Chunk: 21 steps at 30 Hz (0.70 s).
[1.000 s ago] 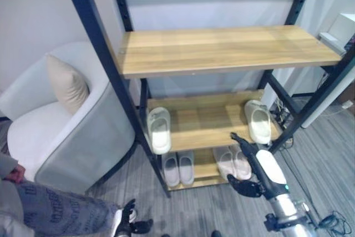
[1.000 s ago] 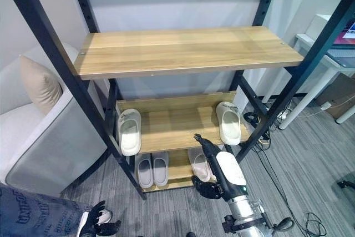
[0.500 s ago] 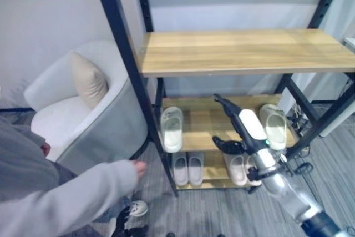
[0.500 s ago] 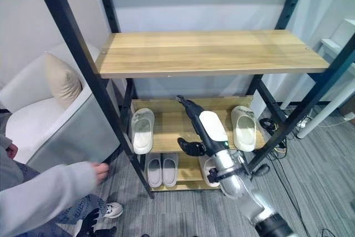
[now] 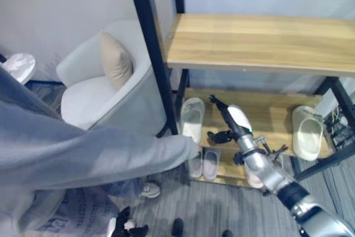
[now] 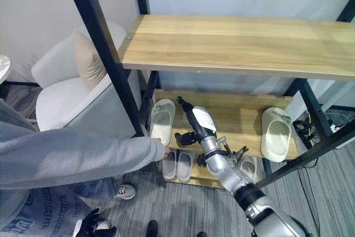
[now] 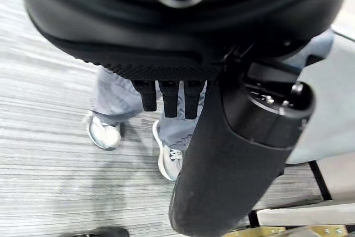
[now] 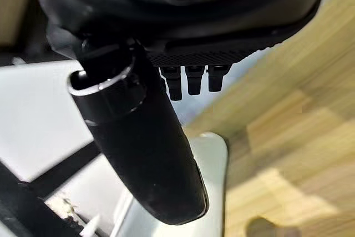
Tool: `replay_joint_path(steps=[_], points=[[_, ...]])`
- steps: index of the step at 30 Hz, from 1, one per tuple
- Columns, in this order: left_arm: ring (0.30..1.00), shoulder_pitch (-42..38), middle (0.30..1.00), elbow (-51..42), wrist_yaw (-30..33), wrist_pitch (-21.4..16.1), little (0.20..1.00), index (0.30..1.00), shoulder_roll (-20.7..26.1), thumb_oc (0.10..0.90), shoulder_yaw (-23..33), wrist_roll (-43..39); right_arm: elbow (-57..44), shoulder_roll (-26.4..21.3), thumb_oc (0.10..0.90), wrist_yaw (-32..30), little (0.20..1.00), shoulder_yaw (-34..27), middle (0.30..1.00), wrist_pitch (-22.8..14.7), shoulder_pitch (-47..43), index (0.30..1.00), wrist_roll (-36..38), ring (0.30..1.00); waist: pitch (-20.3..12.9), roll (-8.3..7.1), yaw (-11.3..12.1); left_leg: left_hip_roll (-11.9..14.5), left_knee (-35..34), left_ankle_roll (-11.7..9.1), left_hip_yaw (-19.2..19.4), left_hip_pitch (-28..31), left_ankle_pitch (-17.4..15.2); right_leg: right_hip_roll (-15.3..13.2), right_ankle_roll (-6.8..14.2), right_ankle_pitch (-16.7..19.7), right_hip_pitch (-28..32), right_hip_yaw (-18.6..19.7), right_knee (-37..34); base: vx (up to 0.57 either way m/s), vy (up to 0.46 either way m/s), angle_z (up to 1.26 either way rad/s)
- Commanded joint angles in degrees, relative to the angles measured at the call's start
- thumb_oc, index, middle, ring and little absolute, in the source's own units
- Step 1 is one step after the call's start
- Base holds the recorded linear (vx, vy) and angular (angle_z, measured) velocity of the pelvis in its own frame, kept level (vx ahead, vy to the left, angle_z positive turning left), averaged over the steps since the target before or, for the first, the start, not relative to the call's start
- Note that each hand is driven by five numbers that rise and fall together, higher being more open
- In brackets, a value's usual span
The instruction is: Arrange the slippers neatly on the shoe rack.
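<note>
Two white slippers lie far apart on the rack's middle shelf (image 5: 260, 116): one at the left end (image 5: 191, 117), one at the right end (image 5: 307, 131). My right hand (image 5: 236, 121) hovers open over the middle shelf just right of the left slipper, fingers straight and pointing toward the back, touching nothing. The right wrist view has that pale slipper (image 8: 213, 156) past the thumb (image 8: 144, 154). My left hand (image 5: 127, 227) hangs low near the floor, open and empty. Two more slipper pairs sit on the bottom shelf, one at the left (image 5: 203, 162) and one at the right (image 6: 248, 165).
A person in a grey sleeve (image 5: 83, 154) reaches in from the left, hand (image 6: 165, 151) at the front edge below the left slipper. A white armchair (image 5: 94, 95) with a beige cushion stands left of the rack. The black upright (image 5: 152, 54) separates them. The top shelf (image 5: 260, 40) is bare.
The camera has shifted. My right hand stayed at about the same height and moved toward the left slipper. A person's arm reached in to the rack's front.
</note>
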Motion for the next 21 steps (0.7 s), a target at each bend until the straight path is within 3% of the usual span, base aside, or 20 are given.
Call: replay_joint_path(steps=[1,13,21], points=[[0.9,-5.2,0.9,0.4,0.7,-3.6,0.9,0.9,4.6,0.8,-2.6,-2.3,-0.1,-0.1,0.8,-2.3,0.9,0.6,0.9,-3.4,-10.4,0.9,2.2,0.9,-0.4,-0.76,1.1,-1.9,-0.4,-1.3,0.0,-1.1,-1.0,-1.3,2.6,-4.3,0.2,1.5,0.4,0.0,0.0,0.0],[0.9,-4.8,0.9,-0.2,-0.1,-4.0,0.9,0.9,4.4,0.8,-5.2,-2.3,6.8,-1.5,0.8,-1.9,0.9,5.6,0.9,-1.8,-20.0,0.9,-0.8,0.9,0.8,0.58,2.7,-1.8,-0.4,-1.9,-0.8,-5.0,0.6,-1.0,2.2,-3.5,-3.2,1.6,0.4,-0.01,-0.002,0.0],[0.9,-4.7,0.9,-0.5,0.3,-3.4,0.9,0.9,4.3,0.8,-4.3,-2.2,2.0,-1.5,0.8,-2.3,0.9,5.1,0.9,-1.6,-20.6,0.9,-2.6,0.9,1.0,0.76,1.8,-1.4,-0.4,-1.9,-0.6,-4.2,0.3,-0.9,2.1,-3.7,-2.5,1.7,0.4,0.0,0.0,0.0]])
